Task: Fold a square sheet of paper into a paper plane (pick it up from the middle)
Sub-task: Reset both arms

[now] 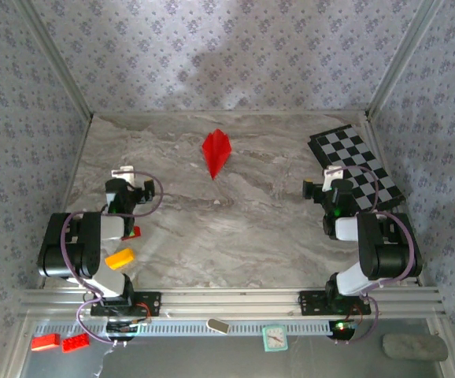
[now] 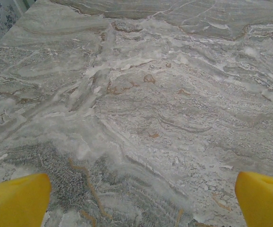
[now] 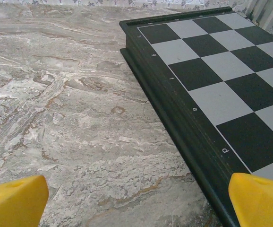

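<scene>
The red sheet of paper [image 1: 216,152] lies on the marble table toward the back centre, folded into a narrow pointed paper plane shape with a centre crease and its tip toward the arms. My left gripper [image 1: 133,175] sits low at the left, well away from it. In the left wrist view that gripper [image 2: 141,203] is open, its yellow fingertips [image 2: 16,201] wide apart over bare marble. At the right, my right gripper [image 1: 322,179] is also far from the paper. It is open in the right wrist view [image 3: 139,201], holding nothing, with one fingertip [image 3: 259,198] over the board's edge.
A black-and-white checkered board [image 1: 357,165] lies at the back right, and its dark raised rim [image 3: 174,109] is close to my right gripper. A yellow brick [image 1: 120,257] and a small red brick [image 1: 136,231] lie by the left arm. Patterned walls enclose the table.
</scene>
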